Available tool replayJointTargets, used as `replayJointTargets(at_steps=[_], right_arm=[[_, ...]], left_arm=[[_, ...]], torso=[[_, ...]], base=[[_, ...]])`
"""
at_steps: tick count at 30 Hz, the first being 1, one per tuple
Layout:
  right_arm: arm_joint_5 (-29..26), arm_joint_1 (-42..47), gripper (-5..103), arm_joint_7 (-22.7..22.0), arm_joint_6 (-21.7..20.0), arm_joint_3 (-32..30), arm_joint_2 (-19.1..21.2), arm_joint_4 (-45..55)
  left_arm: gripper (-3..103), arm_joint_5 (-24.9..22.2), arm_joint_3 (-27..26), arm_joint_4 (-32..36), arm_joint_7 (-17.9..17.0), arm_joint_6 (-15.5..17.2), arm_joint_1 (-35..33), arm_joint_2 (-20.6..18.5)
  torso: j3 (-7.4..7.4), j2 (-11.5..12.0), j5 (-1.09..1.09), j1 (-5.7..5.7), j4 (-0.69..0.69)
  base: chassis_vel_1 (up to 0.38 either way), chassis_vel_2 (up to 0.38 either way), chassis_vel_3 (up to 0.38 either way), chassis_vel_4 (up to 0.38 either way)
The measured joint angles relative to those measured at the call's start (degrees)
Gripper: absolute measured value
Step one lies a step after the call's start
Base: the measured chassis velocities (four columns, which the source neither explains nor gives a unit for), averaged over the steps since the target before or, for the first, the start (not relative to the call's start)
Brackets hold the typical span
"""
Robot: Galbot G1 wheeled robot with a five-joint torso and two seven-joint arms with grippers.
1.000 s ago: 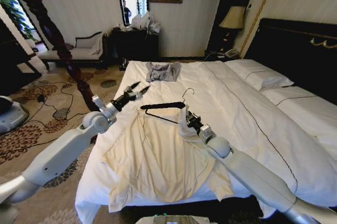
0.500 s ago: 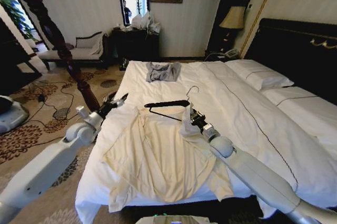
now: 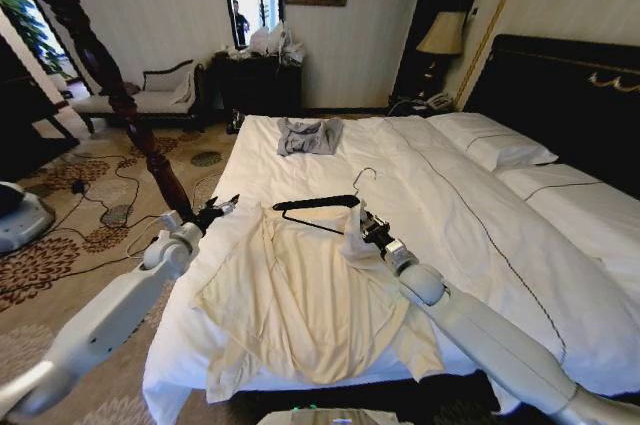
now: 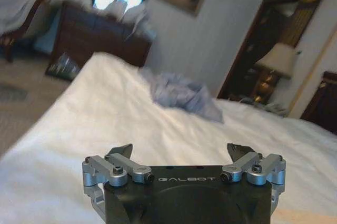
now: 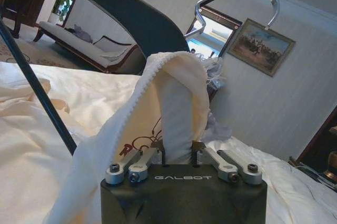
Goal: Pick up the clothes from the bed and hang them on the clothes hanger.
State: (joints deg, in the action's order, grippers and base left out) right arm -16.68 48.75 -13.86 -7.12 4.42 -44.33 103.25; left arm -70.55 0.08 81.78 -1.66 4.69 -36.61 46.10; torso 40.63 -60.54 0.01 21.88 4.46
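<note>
The right hand (image 3: pixel 362 228), at the middle of the head view, is clamped on a fold of the clothes (image 3: pixel 300 305) at the collar. The clothes hanger (image 3: pixel 315 204) is held up off the bed (image 3: pixel 470 225) with its right end in the clothes, its long bar running left to right, the hook at upper right. The left hand (image 3: pixel 222 207), fingers apart and holding nothing, hovers at the middle left by the bed edge, farther from the hanger's left tip.
</note>
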Motion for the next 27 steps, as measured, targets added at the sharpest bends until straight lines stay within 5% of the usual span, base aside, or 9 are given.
replayJointTargets(at_steps=[7,14,21,27], right_arm=[[-0.62,-0.7,23,-0.01,0.03,0.77,0.05,-0.05],[-1.44,-0.11,23,-0.21,0.02,0.74,0.83,0.29],[-2.25,-0.06,23,-0.58,-0.05,0.55,0.98,0.35],[-2.95,-0.28,23,-0.81,-0.21,0.53,0.72,0.47]], left_arm=[[98,-0.78,2.84,-9.82,-3.45,3.08,5.56,9.8],[95,1.75,4.01,-20.48,-1.54,3.12,11.11,16.09],[91,3.99,4.7,-27.69,0.35,2.44,15.74,19.95],[76,5.3,5.08,-32.53,0.46,2.47,17.35,22.4]], torso=[[0.0,0.0,0.0,0.01,0.02],[0.0,0.0,0.0,0.01,-0.02],[0.0,0.0,0.01,0.01,0.0],[0.0,0.0,-0.01,0.01,-0.01]], base=[[0.0,0.0,0.0,0.0],[0.0,0.0,0.0,0.0],[0.0,0.0,0.0,0.0],[0.0,0.0,0.0,0.0]])
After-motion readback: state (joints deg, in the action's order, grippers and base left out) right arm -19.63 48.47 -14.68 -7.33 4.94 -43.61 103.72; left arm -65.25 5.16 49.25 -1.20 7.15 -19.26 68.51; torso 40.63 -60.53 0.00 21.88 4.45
